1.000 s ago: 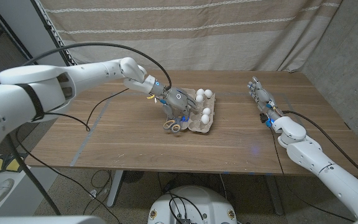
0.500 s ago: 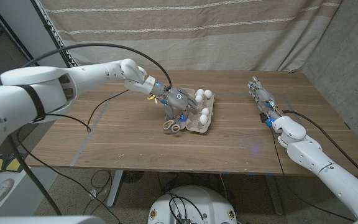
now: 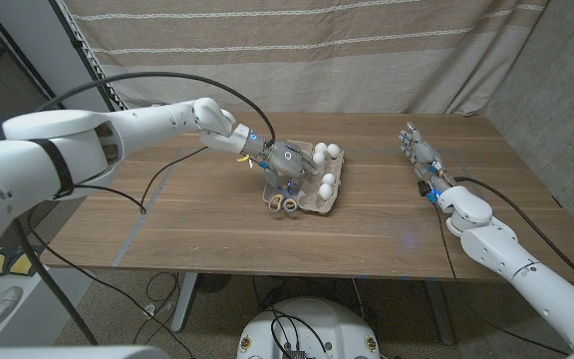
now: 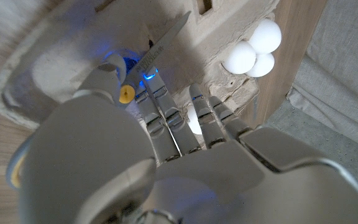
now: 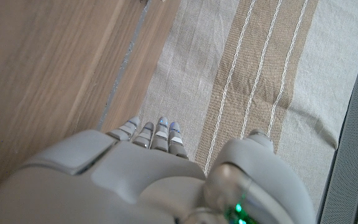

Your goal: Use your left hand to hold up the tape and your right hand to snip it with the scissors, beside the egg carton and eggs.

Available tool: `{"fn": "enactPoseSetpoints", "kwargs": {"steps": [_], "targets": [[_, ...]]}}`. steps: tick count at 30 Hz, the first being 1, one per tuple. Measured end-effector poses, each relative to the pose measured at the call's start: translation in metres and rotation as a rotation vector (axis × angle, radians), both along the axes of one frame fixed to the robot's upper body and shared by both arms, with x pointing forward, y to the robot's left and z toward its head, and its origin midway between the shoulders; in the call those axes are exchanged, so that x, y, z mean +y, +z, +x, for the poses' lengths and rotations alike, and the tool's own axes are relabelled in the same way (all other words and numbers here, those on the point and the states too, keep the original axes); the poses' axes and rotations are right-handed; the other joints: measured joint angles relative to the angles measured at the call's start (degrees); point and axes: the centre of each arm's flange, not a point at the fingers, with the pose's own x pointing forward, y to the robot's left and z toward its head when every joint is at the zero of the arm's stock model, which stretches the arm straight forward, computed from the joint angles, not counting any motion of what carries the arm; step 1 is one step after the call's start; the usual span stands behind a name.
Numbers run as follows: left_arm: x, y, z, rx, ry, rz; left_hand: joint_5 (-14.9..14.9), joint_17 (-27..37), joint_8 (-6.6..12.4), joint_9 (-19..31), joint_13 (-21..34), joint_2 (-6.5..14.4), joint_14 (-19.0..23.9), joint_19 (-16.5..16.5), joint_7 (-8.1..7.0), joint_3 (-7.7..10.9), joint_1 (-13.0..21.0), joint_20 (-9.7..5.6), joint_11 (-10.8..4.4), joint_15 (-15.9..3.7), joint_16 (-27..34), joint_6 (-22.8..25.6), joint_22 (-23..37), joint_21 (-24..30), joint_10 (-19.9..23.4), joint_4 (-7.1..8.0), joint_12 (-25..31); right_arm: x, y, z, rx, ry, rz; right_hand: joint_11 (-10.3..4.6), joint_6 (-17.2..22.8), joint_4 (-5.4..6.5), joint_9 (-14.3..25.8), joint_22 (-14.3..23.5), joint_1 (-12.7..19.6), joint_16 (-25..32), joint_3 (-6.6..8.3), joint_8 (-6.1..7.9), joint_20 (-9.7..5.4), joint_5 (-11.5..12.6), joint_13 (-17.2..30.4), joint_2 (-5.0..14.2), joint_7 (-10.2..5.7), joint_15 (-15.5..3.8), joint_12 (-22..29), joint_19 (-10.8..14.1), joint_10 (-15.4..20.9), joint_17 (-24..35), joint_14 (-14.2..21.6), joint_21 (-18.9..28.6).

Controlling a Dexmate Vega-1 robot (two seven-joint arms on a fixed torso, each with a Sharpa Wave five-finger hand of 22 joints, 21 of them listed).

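Little of the task looks done: no tape can be made out, and the scissors (image 3: 283,203) are held in the left hand, with the blades over the open lid of the egg carton (image 3: 319,195). Well apart to the right, the right hand (image 3: 419,156) holds nothing, fingers straight, so lifting tape and snipping both remain.
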Motion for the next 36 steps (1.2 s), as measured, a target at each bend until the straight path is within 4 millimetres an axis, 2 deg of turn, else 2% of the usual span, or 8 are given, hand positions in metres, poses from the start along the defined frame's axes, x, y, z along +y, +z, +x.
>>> {"fn": "enactPoseSetpoints", "kwargs": {"steps": [8,19,23,28,29,31,32,36], "targets": [[-0.0003,-0.0012,-0.0001,0.002,-0.004,-0.032,-5.35,2.23,1.46,1.59,0.01,0.64,2.34,0.62,0.22,2.89,-0.64,-0.01,0.07,-0.51,-0.5,0.22,0.54,0.22,0.06,-0.34,2.91,-0.002,-0.001,-0.001,0.002,0.0,0.0,0.0,0.0,0.0,0.0,0.0,0.38,0.0,0.0,0.0,0.0,0.0,0.0,0.38,0.0,0.0,0.0,0.0,0.0,0.0,0.0,0.0],[-0.0013,-0.0049,-0.0028,0.008,0.003,-0.064,-5.84,3.29,3.49,2.46,0.02,0.64,4.03,1.43,0.63,4.64,-0.64,-0.01,0.0,-0.49,-0.95,0.63,0.53,0.67,-0.89,-1.8,4.65,-0.005,-0.0022,-0.0038,0.003,-0.001,-0.001,0.0,0.0,0.0,0.0,0.0,0.15,0.0,0.0,0.0,0.0,0.0,0.0,0.62,0.0,0.0,0.0,0.0,0.01,0.0,0.0,0.0],[-0.0008,-0.0057,-0.0034,0.011,0.01,-0.073,-5.79,3.58,3.61,2.7,0.02,0.64,4.37,2.07,-1.01,5.31,-0.64,-0.02,0.01,-0.5,-1.4,-1.45,0.53,0.67,-1.1,-1.94,4.65,-0.0051,-0.0023,-0.0047,0.003,0.001,-0.003,0.0,0.0,0.0,0.0,0.0,0.15,0.0,0.0,0.0,0.0,0.0,0.0,0.61,0.0,0.0,0.0,0.0,0.01,0.0,0.0,0.0],[-0.0008,-0.0043,-0.0045,0.017,0.02,-0.098,-5.27,3.97,3.02,1.39,0.02,2.74,4.37,2.05,-0.33,6.65,-2.74,-0.01,0.1,-0.5,-1.83,-1.82,0.52,0.67,-1.44,-2.68,4.61,-0.0054,-0.002,-0.0056,0.001,0.002,-0.005,0.01,0.0,-0.02,0.0,0.0,0.15,0.0,0.02,0.0,0.0,0.0,0.0,0.61,0.0,0.0,0.0,0.0,0.01,0.0,0.0,0.0],[-0.0006,-0.0031,-0.0049,0.021,0.023,-0.114,-5.25,4.06,3.06,1.06,0.02,2.74,4.37,2.05,-0.12,7.65,-2.74,-0.01,0.18,-0.5,-1.83,-1.61,0.53,0.67,-1.51,-2.12,4.61,-0.0052,-0.002,-0.0059,0.001,0.003,-0.006,0.01,0.0,-0.17,0.0,0.0,0.15,0.0,0.17,0.0,0.0,0.0,0.0,0.61,0.01,0.0,0.0,0.0,0.01,0.0,0.0,0.0],[-0.0006,-0.0023,-0.0049,0.03,0.032,-0.124,-4.77,4.3,3.81,0.68,-0.06,4.03,4.37,2.05,-0.23,11.92,-2.23,-0.01,0.19,-0.5,-1.83,-0.75,0.52,0.67,-1.46,1.68,4.61,-0.005,-0.0022,-0.0063,0.001,0.004,-0.008,-0.21,0.0,-0.24,0.0,0.0,0.15,0.0,0.24,0.0,0.0,0.0,0.0,0.61,0.0,0.0,0.0,0.0,0.22,0.0,0.0,0.0],[-0.0009,-0.0022,-0.0049,0.033,0.036,-0.126,-4.82,4.34,3.64,0.33,-0.06,5.75,4.37,2.05,-0.32,12.18,-2.75,-0.01,0.19,-0.5,-1.83,-0.72,0.52,0.67,-1.46,1.93,4.61,-0.0049,-0.0019,-0.0066,0.0,0.004,-0.008,-0.21,-0.01,-0.24,0.0,0.0,0.15,0.0,0.24,0.0,0.0,0.0,0.0,0.61,0.01,0.0,0.0,0.0,0.23,0.0,0.0,0.0],[0.0009,0.0037,-0.0055,0.043,0.05,-0.169,-4.82,4.79,3.01,0.31,-0.06,5.75,4.68,2.04,-0.78,12.19,-2.75,-0.01,0.2,-0.8,-1.83,-2.53,0.52,0.67,-1.47,1.94,4.61,-0.004,-0.0013,-0.0078,-0.002,0.007,-0.01,-0.21,-0.01,-0.24,0.0,0.0,0.36,0.0,0.24,0.0,0.0,0.0,0.0,0.82,0.01,0.0,0.0,0.0,0.23,0.0,0.0,0.0]]}}
